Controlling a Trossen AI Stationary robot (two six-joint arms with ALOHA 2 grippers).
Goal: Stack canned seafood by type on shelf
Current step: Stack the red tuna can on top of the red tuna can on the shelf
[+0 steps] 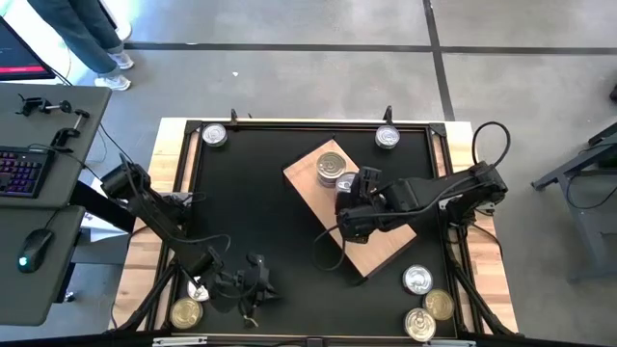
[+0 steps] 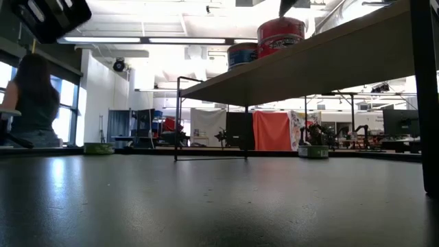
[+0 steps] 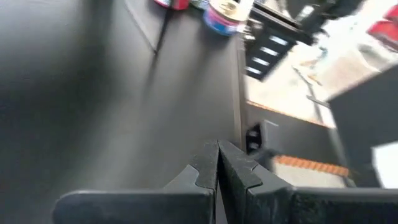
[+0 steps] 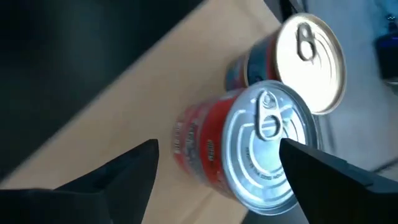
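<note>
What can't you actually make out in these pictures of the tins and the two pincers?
- High view: the right pincer and its arm cover part of the shelf.
- High view: the tins' labels are too small; only the lids show, e.g. the corner tin.
- Left wrist view: the tins near the edge are blurred and cut off.

No legible text, not even on the red-labelled can (image 4: 205, 152).

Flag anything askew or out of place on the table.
The shelf sits rotated, its edges diagonal to the table frame. Only two cans stand on it; the other cans remain scattered at the table's corners.
</note>
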